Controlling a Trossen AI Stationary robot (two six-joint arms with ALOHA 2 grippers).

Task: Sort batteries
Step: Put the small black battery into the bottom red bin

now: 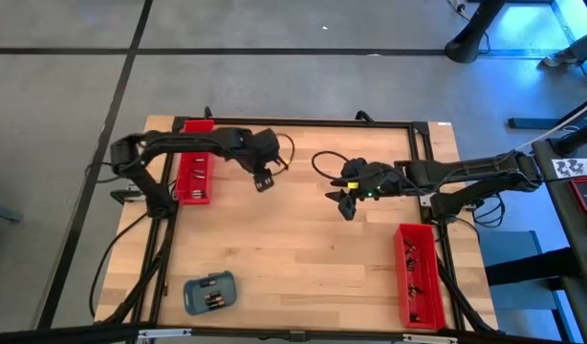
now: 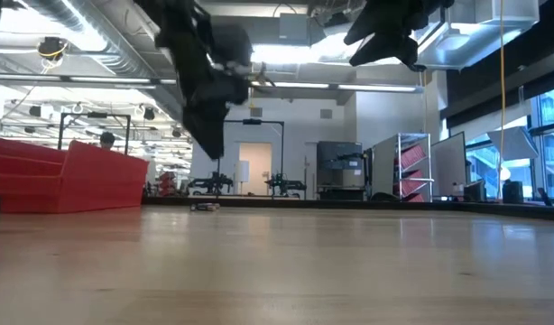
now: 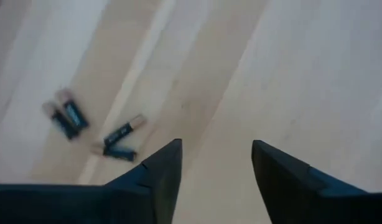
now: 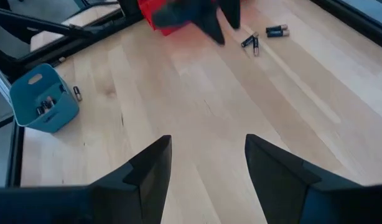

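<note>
Several small dark batteries with coppery ends (image 3: pixel 119 135) lie loose on the wooden table (image 1: pixel 303 248); the right wrist view shows them too (image 4: pixel 252 41). My left gripper (image 3: pixel 216 146) hovers open above the table just beside them, with nothing between its fingers. From above, it (image 1: pixel 265 180) stands right of the left red tray (image 1: pixel 193 172). My right gripper (image 4: pixel 208 140) hangs open and empty over the table's middle (image 1: pixel 348 203). More batteries (image 4: pixel 45 104) lie inside the blue-grey tray (image 4: pixel 35 93), and one cell (image 4: pixel 77 93) lies on the wood beside it.
A second long red tray (image 1: pixel 418 272) lies at the near right edge. The blue-grey tray (image 1: pixel 209 291) sits near the front left. A black frame (image 1: pixel 303 122) runs along the table's far edge. Bare wood lies between the two grippers and the front edge.
</note>
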